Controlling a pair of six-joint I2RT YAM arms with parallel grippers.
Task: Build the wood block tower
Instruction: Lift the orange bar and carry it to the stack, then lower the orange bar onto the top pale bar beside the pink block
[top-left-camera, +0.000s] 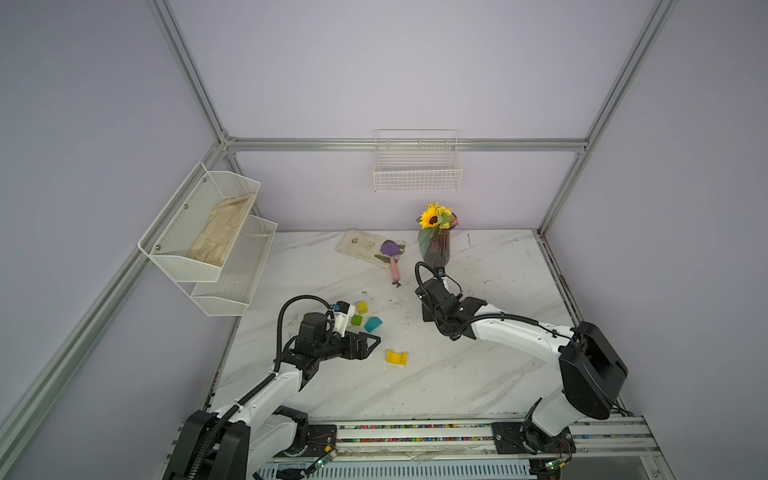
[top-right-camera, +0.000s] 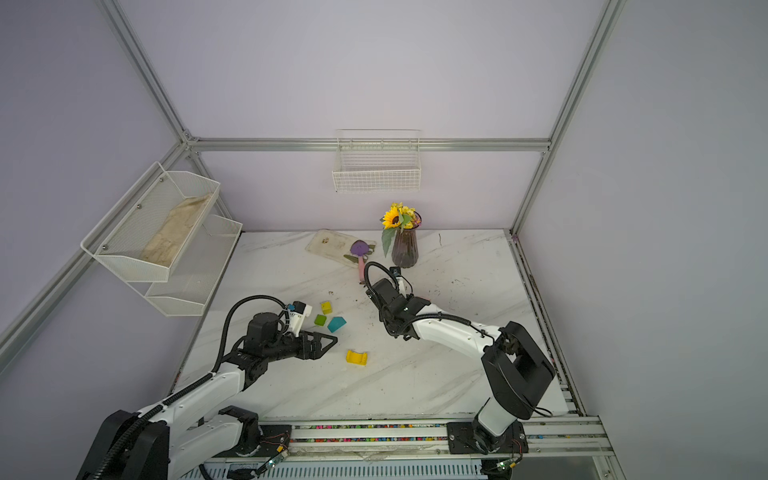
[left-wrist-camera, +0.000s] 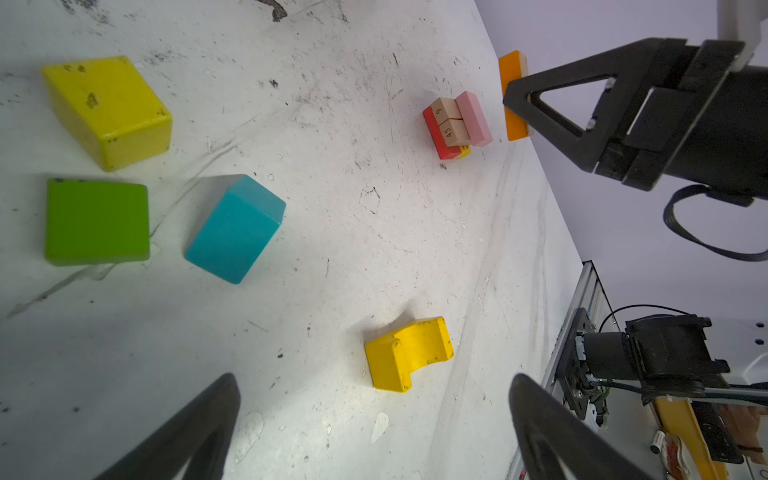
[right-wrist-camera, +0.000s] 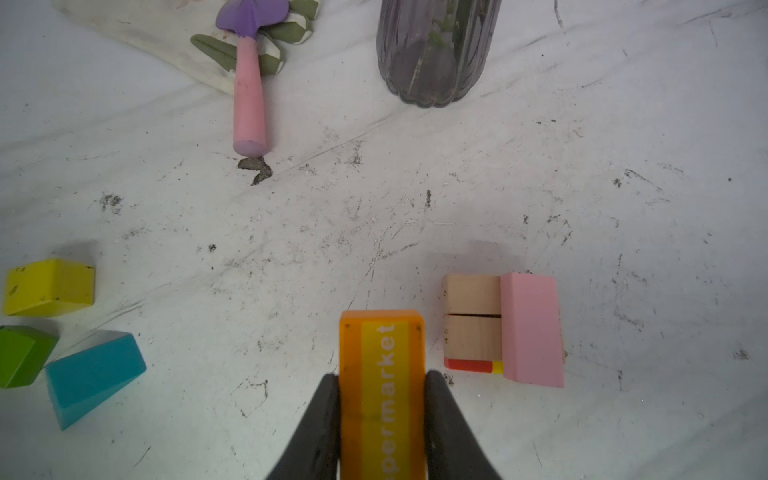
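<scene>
right gripper is clamped partway closed on the orange block, its black fingers pressing the two long sides. taking the vase as 12 o'clock, the tower stands just beside that block at 3 o'clock, a thin gap between: a red-and-yellow base, two tan blocks on it, a pink block flush against them. left gripper is spread wide and holds nothing. in both top views the yellow arch lies at its 4 o'clock, and the teal block, green block and yellow block cluster around its 12 o'clock, all on the marble table.
</scene>
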